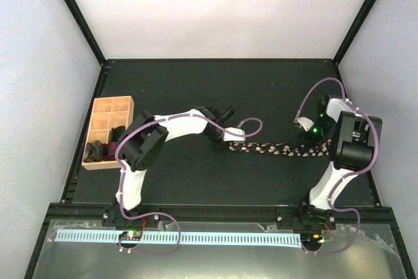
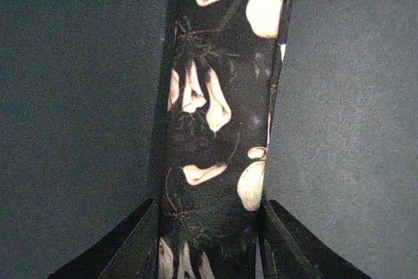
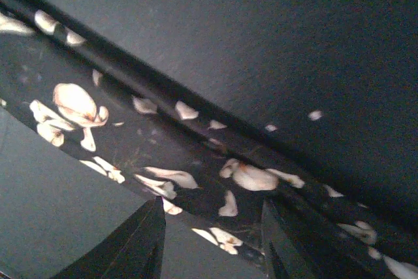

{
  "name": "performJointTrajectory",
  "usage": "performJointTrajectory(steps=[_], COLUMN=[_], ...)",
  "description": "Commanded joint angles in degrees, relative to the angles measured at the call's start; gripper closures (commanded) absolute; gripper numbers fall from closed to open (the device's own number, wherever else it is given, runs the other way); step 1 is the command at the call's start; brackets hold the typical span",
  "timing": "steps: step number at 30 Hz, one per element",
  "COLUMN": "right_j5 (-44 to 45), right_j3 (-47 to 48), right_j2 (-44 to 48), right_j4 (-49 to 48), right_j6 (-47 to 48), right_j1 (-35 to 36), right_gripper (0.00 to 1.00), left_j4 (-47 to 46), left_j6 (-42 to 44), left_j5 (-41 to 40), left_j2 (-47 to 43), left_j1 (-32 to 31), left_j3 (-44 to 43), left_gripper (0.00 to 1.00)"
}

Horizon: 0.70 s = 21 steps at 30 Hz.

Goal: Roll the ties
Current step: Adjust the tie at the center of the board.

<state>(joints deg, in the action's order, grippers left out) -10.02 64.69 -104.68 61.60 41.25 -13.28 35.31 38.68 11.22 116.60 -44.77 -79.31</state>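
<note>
The tie [image 1: 277,149], dark with pale petal marks, stretches straight across the black table between my two grippers. My left gripper [image 1: 234,136] is at its left end and my right gripper [image 1: 312,140] is over it, short of its right end. In the left wrist view the tie [image 2: 209,109] runs lengthwise between the jaws of the left gripper [image 2: 209,227], filling the gap, with the fingers against its edges. In the right wrist view the tie [image 3: 130,148] crosses diagonally, folded in two layers, and the right gripper [image 3: 210,223] is open above it.
A tan wooden compartment tray [image 1: 95,104] stands at the table's left edge, with dark rolled fabric [image 1: 98,151] in its near compartments. Purple cables [image 1: 251,122] loop over both arms. A white slotted strip [image 1: 176,236] runs along the front rail.
</note>
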Motion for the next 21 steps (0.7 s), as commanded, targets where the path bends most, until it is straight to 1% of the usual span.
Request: performJointTrajectory(steps=[1,4,6,7,9,11,12,13,14,15,16,17,18,19,20,21], right_j5=[-2.0,-8.1,-11.6,-13.2,-15.8,-19.5,-21.2,-23.1,-24.7,-25.7,-25.9,-27.0,-30.3,-35.7,-41.9,-46.5], right_j3=[7.2,12.4,14.9,16.0,18.7,21.9,23.3,23.8,23.0,21.3,18.9,16.4,14.5,13.3,13.0,13.9], right_j2=[-1.5,0.9,3.5,4.8,8.3,11.7,13.6,15.5,17.7,19.6,21.5,22.7,23.2,22.8,21.3,19.4], right_j4=[2.2,5.4,7.4,8.0,8.5,8.3,6.9,3.9,-0.9,-6.7,-15.1,-21.0,-23.6,-25.5,-25.7,-23.8], right_j6=[-2.4,-2.3,-1.3,-1.1,-0.4,0.5,-0.2,-1.8,-5.7,-11.3,-18.9,-25.9,-30.5,-31.6,-32.5,-33.2], right_j1=[-0.4,-0.4,-0.4,-0.3,-0.4,-0.4,-0.5,-0.6,-0.6,-0.5,-0.5,-0.5,-0.6,-0.5,-0.1,0.8], right_gripper=[0.55,0.48,0.42,0.39,0.30,0.23,0.15,0.04,0.00,0.00,0.00,0.00,0.00,0.00,0.00,0.00], left_j4=[-1.3,-4.4,-5.7,-6.8,-9.7,-12.3,-13.3,-14.2,-16.0,-18.6,-21.2,-23.0,-24.7,-25.0,-19.0,-9.8], left_j6=[-2.7,-4.6,-5.3,-5.6,-6.4,-7.8,-8.6,-9.3,-10.7,-12.2,-13.6,-14.3,-14.2,-13.7,-10.5,-6.4], left_j5=[3.4,5.8,8.5,9.4,10.6,11.2,11.2,11.1,10.4,8.5,7.1,6.8,8.0,8.9,10.9,14.2], left_j2=[-3.0,-8.7,-12.9,-15.1,-20.5,-25.0,-27.1,-29.1,-31.0,-32.4,-33.5,-34.0,-33.7,-32.4,-29.5,-26.9], left_j1=[0.1,1.9,3.0,3.7,5.2,7.2,8.2,9.0,9.7,9.9,9.9,10.0,9.9,9.9,9.9,10.3], left_j3=[1.0,4.3,6.4,7.6,9.7,11.1,11.4,11.6,12.1,13.0,14.7,16.0,17.3,17.4,15.2,10.8], left_gripper=[0.53,0.35,0.26,0.19,0.03,0.01,0.01,0.01,0.01,0.01,0.01,0.01,0.01,0.01,0.01,0.01])
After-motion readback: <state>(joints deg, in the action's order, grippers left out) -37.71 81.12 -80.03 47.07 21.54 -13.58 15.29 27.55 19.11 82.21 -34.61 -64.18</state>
